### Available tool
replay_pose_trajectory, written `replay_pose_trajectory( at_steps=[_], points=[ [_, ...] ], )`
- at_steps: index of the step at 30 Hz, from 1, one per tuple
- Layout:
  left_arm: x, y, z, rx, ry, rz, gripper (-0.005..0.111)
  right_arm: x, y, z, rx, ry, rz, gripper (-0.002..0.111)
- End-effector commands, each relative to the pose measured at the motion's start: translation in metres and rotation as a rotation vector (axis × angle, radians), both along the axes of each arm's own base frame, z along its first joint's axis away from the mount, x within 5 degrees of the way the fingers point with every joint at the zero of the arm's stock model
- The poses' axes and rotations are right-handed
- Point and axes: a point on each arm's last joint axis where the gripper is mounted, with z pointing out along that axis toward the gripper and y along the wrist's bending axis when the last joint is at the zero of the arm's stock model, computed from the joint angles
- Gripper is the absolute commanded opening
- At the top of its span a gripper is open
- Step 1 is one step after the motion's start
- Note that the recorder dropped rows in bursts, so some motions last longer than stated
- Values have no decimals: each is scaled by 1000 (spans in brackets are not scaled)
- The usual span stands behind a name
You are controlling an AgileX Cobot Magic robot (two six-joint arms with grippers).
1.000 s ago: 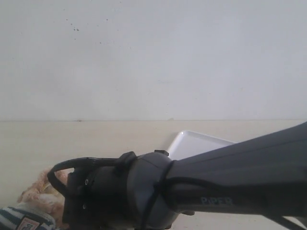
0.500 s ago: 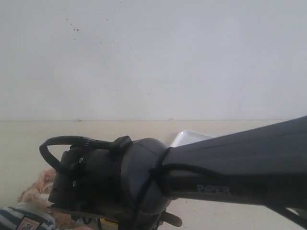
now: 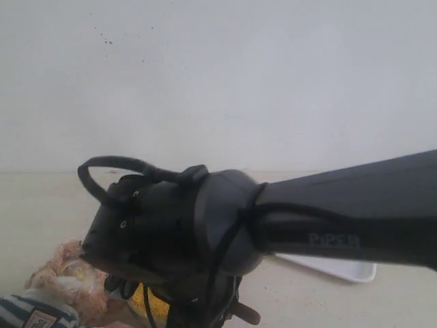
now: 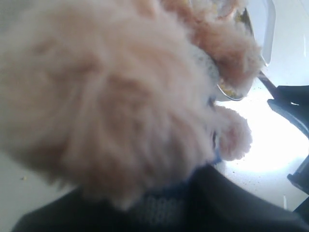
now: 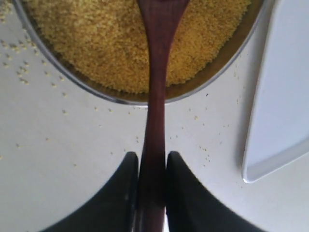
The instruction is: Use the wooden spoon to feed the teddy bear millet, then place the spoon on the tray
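Note:
The teddy bear (image 4: 120,96) fills the left wrist view, its fur blurred and very close. My left gripper (image 4: 159,208) is shut on it at the striped shirt, and the fur hides the fingertips. In the exterior view the bear (image 3: 61,280) lies at the bottom left under my right arm (image 3: 225,232). My right gripper (image 5: 152,155) is shut on the thin handle of the wooden spoon (image 5: 157,72). The spoon's oval end reaches over the millet (image 5: 96,43) in the metal bowl (image 5: 120,99). The white tray (image 5: 285,96) lies beside the bowl.
Loose grains are scattered on the pale table (image 5: 58,159) around the bowl. The tray (image 3: 341,268) shows under the right arm in the exterior view, with a plain wall (image 3: 218,82) behind. The bowl's edge (image 4: 231,94) sits just past the bear's paw.
My right arm's wrist has risen and shifted right in the exterior view. The tray now shows below the arm instead of above it, and millet has appeared under the wrist.

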Motion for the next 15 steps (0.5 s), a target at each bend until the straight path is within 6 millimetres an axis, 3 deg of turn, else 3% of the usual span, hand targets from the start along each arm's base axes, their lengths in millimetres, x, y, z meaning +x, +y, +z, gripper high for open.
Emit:
replay_pose_trajectory(
  at_steps=[1, 15],
  points=[
    [0, -1, 2, -19, -13, 9, 4, 3, -7, 18, 66, 18, -48, 0],
    [0, -1, 2, -19, -13, 9, 4, 0, -19, 40, 214, 168, -129, 0]
  ],
)
